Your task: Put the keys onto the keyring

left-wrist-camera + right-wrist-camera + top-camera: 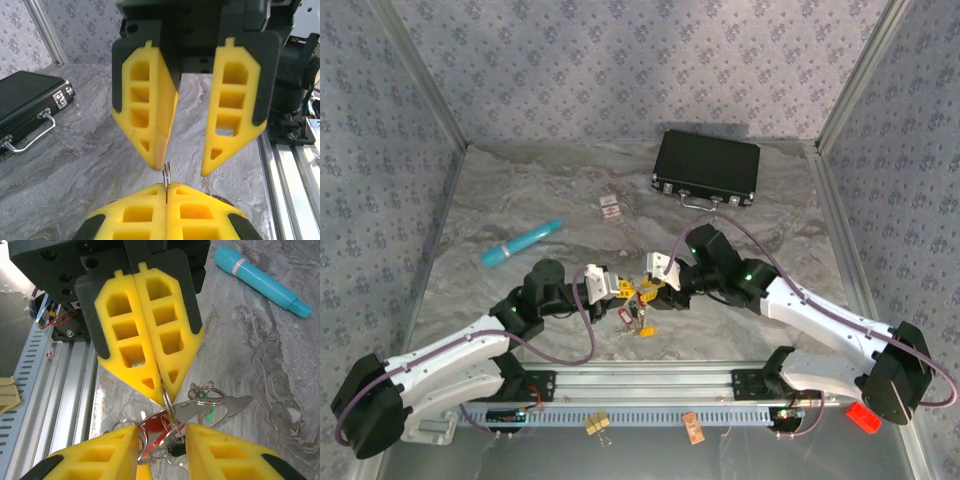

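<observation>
The thin silvery wire keyring (166, 175) is seen edge-on in the left wrist view. It stands up from the tips of the left tool (166, 189), whose 2 yellow fingers are pressed together and clench it. In the right wrist view the small keys (222, 407) are gathered in 1 bunch just under that tool: a flat silver blade, a red plastic head and a bit of green, with several small split rings among them. How the rings are linked with each other is hard to make out, and I cannot tell whether the bunch rests on the surface below. Its lower part is cut off by the frame edge and partly hidden by the fingers of the right tool (162, 432), which are spread apart, closing. In the top view both tools meet tip to tip over the near middle of the grey marbled worktop (550, 190). A turquoise plastic cylinder (521, 244) lies to the left, a black rectangular case with a metal handle (708, 166) stands at the far side, and a small red-and-white card (611, 207) lies between them.
</observation>
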Tool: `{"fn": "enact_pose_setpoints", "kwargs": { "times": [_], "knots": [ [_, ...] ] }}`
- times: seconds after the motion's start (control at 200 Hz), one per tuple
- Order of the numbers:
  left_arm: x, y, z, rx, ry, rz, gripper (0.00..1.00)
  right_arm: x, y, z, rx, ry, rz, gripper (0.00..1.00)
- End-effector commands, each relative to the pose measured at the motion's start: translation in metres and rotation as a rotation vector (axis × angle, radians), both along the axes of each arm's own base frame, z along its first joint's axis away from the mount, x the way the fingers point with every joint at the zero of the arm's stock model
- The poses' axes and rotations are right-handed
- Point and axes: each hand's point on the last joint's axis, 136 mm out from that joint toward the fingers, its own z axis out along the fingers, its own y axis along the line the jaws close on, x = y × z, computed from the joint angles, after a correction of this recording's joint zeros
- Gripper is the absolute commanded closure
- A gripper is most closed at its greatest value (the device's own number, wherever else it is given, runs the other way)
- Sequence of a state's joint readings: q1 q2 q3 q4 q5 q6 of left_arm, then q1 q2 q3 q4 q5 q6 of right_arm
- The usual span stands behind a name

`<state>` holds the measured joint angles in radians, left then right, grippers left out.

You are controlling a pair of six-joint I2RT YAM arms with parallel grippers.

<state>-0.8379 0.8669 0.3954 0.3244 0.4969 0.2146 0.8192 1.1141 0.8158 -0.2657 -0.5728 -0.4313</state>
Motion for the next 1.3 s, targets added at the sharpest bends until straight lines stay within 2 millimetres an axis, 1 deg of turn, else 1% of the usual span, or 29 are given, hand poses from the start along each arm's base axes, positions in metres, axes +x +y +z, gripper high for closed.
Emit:
{"fn": "enact_pose_setpoints", "kwargs": {
  "times": [0.0,0.18,0.255,0.3,0.365,0.425,0.47,0.495,0.585,0.72,0.84,0.9,0.925,1.159,1.294],
  "knots": [
    [-0.006,-0.004,0.018,-0.075,-0.030,-0.038,1.00,0.000,0.007,0.007,0.051,0.016,0.012,0.71],
    [-0.006,-0.004,0.019,-0.079,-0.030,-0.041,1.00,0.000,0.009,0.007,0.060,0.022,0.014,0.82],
    [-0.007,-0.004,0.019,-0.078,-0.031,-0.042,1.00,0.001,0.009,0.008,0.062,0.022,0.015,0.91],
    [-0.006,-0.003,0.018,-0.077,-0.031,-0.039,1.00,0.001,0.009,0.008,0.058,0.022,0.015,1.00],
    [-0.004,-0.002,0.018,-0.068,-0.030,-0.027,1.00,0.002,0.008,0.007,0.041,0.019,0.008,1.00],
    [-0.001,-0.001,0.017,-0.054,-0.026,-0.002,0.88,0.003,0.006,0.007,0.019,0.011,0.003,1.00],
    [0.001,0.001,0.015,-0.038,-0.027,0.012,0.73,0.004,0.004,0.007,0.001,0.003,0.001,1.00],
    [0.002,0.002,0.014,-0.030,-0.028,0.018,0.67,0.004,0.003,0.007,-0.011,-0.002,0.000,1.00],
    [0.003,0.004,0.011,0.007,-0.031,0.032,0.59,0.005,-0.002,0.005,-0.071,-0.023,-0.001,1.00],
    [0.005,0.006,0.006,0.066,-0.029,0.035,0.58,0.006,-0.006,0.002,-0.167,-0.052,0.004,1.00],
    [0.005,0.006,0.007,0.086,-0.037,0.028,0.58,0.008,-0.008,0.003,-0.226,-0.085,0.017,1.00],
    [0.005,0.006,0.008,0.092,-0.038,0.025,0.58,0.010,-0.005,0.007,-0.233,-0.107,0.021,1.00],
    [0.005,0.005,0.008,0.093,-0.038,0.023,0.58,0.007,-0.008,0.005,-0.253,-0.096,0.026,1.00],
    [0.003,0.002,0.010,0.092,-0.037,0.002,0.58,0.002,0.001,0.011,-0.263,-0.119,0.071,1.00],
    [0.003,0.000,0.013,0.077,-0.038,-0.004,0.61,0.000,0.008,0.012,-0.260,-0.128,0.090,1.00]
  ]
}}
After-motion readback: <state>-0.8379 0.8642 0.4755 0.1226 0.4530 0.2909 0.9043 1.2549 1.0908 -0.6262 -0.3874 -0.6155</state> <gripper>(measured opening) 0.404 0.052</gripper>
